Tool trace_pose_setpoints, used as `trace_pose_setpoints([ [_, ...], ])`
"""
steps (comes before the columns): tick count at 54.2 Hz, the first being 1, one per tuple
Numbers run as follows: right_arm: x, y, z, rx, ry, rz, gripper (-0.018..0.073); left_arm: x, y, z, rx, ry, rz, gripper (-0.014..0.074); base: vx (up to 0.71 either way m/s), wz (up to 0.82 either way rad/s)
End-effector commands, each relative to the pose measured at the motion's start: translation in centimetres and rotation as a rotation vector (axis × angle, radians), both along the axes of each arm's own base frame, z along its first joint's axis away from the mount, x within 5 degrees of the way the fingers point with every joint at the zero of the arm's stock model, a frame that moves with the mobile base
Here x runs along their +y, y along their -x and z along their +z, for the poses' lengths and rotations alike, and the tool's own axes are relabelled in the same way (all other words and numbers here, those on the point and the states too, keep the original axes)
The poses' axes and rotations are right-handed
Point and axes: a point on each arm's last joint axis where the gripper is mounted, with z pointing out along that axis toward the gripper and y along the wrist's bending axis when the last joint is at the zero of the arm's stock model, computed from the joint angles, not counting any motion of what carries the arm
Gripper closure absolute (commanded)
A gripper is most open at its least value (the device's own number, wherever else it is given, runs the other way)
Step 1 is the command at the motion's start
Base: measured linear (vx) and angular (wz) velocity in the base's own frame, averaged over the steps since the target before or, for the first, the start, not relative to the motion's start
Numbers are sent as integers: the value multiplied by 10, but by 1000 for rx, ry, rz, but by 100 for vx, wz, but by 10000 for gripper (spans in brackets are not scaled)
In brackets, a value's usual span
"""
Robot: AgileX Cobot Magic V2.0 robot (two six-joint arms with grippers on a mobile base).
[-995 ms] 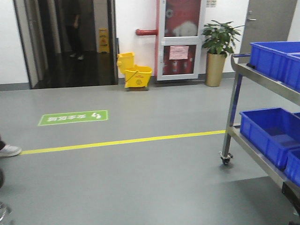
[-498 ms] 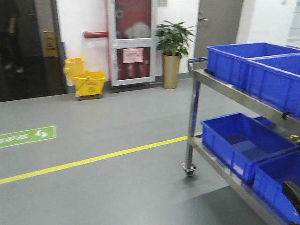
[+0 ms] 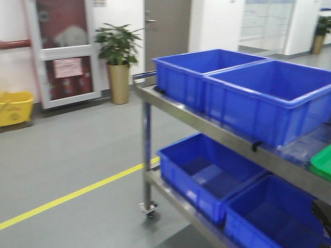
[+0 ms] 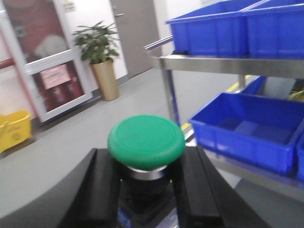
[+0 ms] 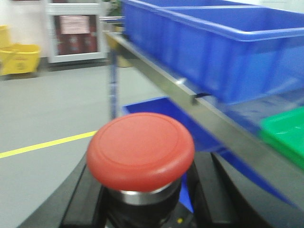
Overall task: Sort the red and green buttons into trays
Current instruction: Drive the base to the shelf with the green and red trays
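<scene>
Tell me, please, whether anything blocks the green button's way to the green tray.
Nothing visible does. The green button sits in the left gripper, and the green tray lies on the cart's top shelf beside a blue crate, only partly in view.

The green button (image 4: 146, 141) and red button (image 5: 140, 151) each show a silvery collar. The crates (image 3: 269, 98) are blue, the tray (image 5: 285, 133) green, the floor (image 3: 77, 155) grey with a yellow line (image 3: 67, 199).

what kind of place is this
Likely an indoor workplace or factory corridor: a steel trolley holding blue crates, a yellow floor line, and a yellow mop bucket.
</scene>
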Motion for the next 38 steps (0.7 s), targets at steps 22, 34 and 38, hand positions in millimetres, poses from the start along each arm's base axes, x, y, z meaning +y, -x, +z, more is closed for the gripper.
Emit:
trace_pose_setpoints([
  [22, 3, -5, 9, -34, -8, 32, 557, -4, 0, 17, -95, 33, -40, 596, 34, -80],
  [34, 3, -4, 10, -37, -8, 32, 557, -4, 0, 17, -96, 33, -41, 596, 22, -88],
  [38, 3, -4, 10, -37, -8, 32, 557, -4, 0, 17, -95, 33, -40, 596, 18, -71],
])
